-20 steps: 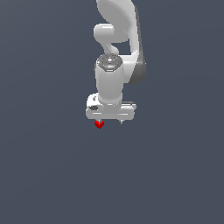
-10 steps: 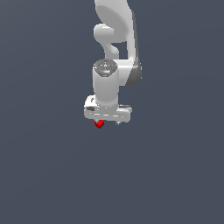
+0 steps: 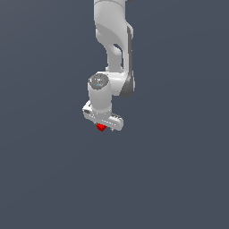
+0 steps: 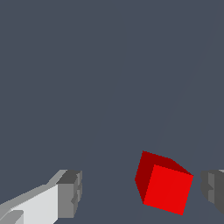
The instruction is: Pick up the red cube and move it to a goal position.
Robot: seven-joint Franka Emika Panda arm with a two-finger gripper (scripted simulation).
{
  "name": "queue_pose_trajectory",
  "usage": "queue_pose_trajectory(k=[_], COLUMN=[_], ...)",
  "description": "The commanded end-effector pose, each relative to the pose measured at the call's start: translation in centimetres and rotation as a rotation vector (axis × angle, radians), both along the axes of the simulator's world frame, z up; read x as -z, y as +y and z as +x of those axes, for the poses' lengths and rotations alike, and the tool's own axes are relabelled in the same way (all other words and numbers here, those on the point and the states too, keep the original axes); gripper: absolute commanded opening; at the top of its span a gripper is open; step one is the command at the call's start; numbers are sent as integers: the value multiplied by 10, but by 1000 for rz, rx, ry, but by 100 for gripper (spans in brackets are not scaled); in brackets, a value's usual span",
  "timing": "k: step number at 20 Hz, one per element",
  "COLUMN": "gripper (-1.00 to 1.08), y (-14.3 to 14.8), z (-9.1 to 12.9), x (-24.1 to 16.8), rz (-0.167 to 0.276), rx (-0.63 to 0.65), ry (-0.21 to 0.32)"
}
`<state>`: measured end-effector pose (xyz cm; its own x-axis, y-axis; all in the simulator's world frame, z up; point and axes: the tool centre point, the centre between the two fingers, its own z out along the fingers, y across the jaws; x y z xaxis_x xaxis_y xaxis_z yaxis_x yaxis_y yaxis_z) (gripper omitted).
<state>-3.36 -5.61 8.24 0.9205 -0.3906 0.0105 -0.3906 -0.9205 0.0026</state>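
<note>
Everything here is smooth, untextured sim plastic. The arm [image 3: 114,49] is glossy white with rounded joints and a darker grey shaded side, ending in a flat bar-shaped gripper [image 3: 102,124]. In the wrist view the fingers [image 4: 70,194] are blocky, with grey ribbed pads on a white body, and they're spread apart. The red cube [image 4: 164,188] sits in the gap between them, closer to one pad but with clear space on both sides, so nothing is clamped. It's a sharp-edged, plain bright red block, slightly rotated. The table [image 3: 179,170] is just flat matte slate grey filling both views.
</note>
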Motion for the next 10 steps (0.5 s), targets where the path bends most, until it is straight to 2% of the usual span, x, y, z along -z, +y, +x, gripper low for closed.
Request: queue_pose_trajectory(k=[1,10], gripper=[100,100], y=[-8,-21], z=[-11,-38], x=[17,57], rz=[0,4], rx=[81,260], ry=[2,7])
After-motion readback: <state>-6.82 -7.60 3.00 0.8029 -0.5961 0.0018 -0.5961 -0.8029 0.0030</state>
